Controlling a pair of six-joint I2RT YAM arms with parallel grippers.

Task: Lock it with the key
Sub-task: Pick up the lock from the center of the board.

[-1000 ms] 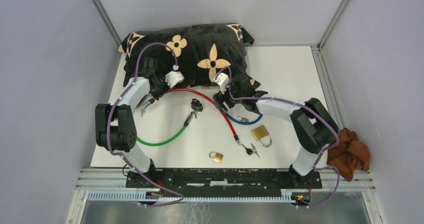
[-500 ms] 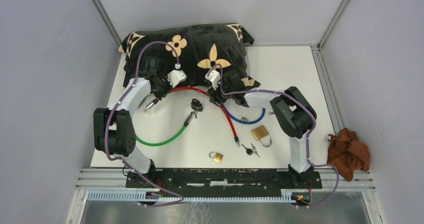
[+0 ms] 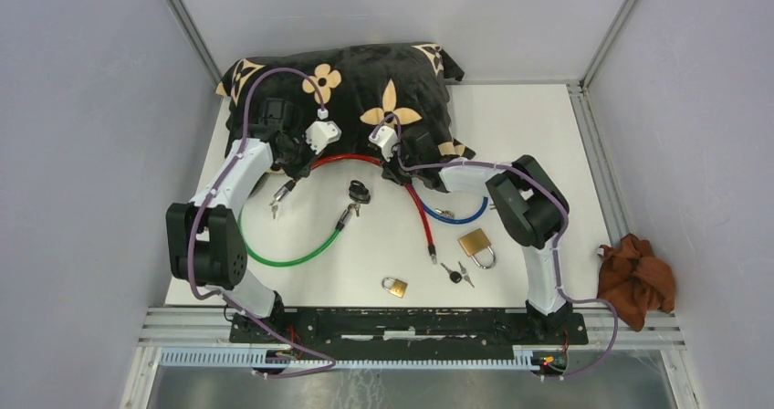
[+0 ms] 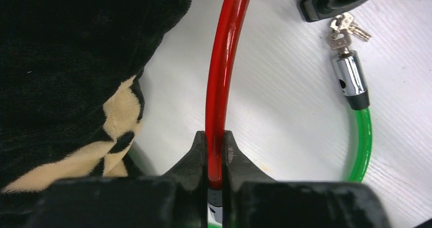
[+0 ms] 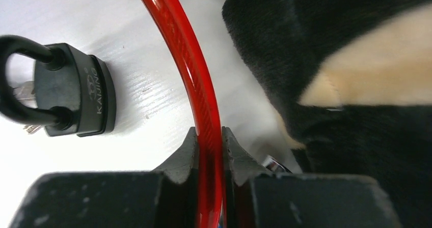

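White tabletop [image 3: 538,144] boxed in by grey walls [image 3: 82,153], nothing fancy. Nearest the arms sit a small brass padlock [image 3: 394,287], some loose keys [image 3: 459,273] and a bigger brass padlock [image 3: 475,245]. A bit further out, a green cable lock [image 3: 297,260] curls on the left with keys hanging off its chrome end. A blue cable [image 3: 459,218] lies on the right and a black padlock [image 3: 359,191] sits between them.

Then the one that matters, the red cable lock [image 3: 422,217]. It arcs along the near edge of a black flowered cushion [image 3: 356,76] at the far side, with one end trailing back toward the near side. The left gripper [image 4: 215,141] is pinching it, and the right gripper [image 5: 209,136] is clamped on it too, further along to the right.

Progress-wise I'd say early. The cable's grabbed, but its ends look well apart and no key is being turned, so joining and locking are all left to do.
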